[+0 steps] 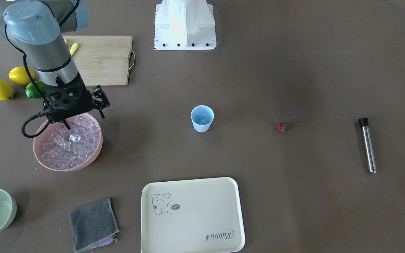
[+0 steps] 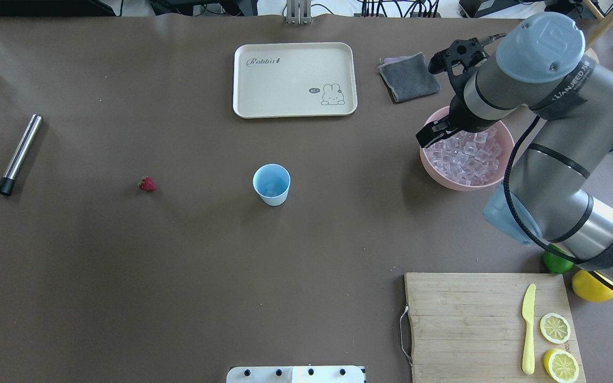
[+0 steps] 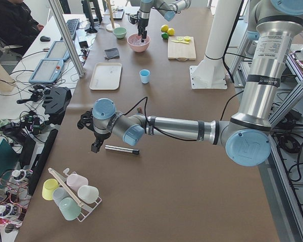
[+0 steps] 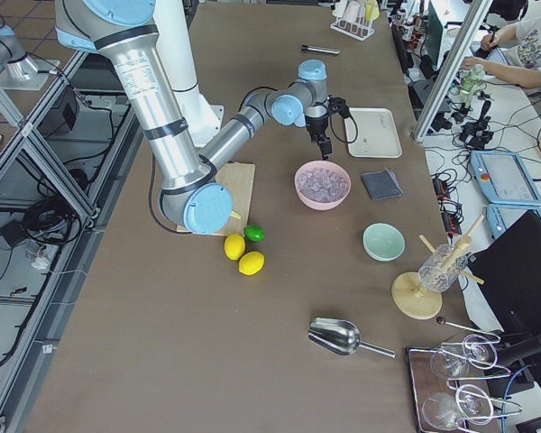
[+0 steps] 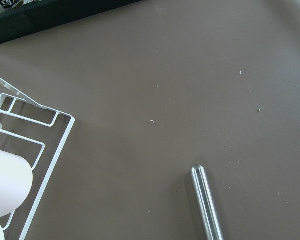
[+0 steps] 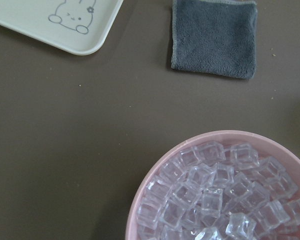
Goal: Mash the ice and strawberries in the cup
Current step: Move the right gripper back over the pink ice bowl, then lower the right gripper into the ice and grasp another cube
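Right hand (image 2: pixel 428 137) hovers over the pink bowl's (image 2: pixel 434 173) rim; cup (image 2: pixel 271 183) stands apart.

The right arm bends over the worktop's right side, right gripper (image 2: pixel 424 139) pointing down, jaws' spread unclear. The left arm stretches low toward the left end, left gripper (image 3: pixel 94 147) pointing down.

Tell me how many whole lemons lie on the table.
2. One whole lemon lies left of the lime in the front-facing view; the other lemon lies nearer the cutting board. Cut halves on the board are not counted; none seems hidden.
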